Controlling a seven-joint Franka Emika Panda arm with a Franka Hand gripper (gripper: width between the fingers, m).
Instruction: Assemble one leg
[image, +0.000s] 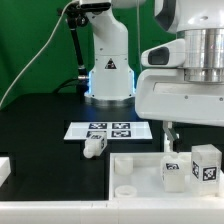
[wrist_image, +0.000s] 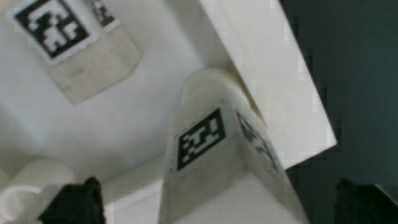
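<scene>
Two white legs with tags are on the large white slab (image: 135, 178) at the exterior view's lower right: one (image: 174, 171) stands just below my gripper (image: 170, 137), the other (image: 206, 163) lies beside it. A third leg (image: 95, 146) lies on the black table by the marker board (image: 110, 130). In the wrist view my gripper (wrist_image: 219, 203) is open. Its dark fingertips (wrist_image: 75, 200) stand wide on either side of one leg (wrist_image: 222, 150) without touching it. The second leg (wrist_image: 80, 45) shows farther off on the slab (wrist_image: 151, 110).
The robot base (image: 108, 70) stands at the back centre. A white block (image: 5, 170) sits at the exterior view's left edge. The slab's edge meets the dark table (wrist_image: 356, 60) close beside the leg between my fingers.
</scene>
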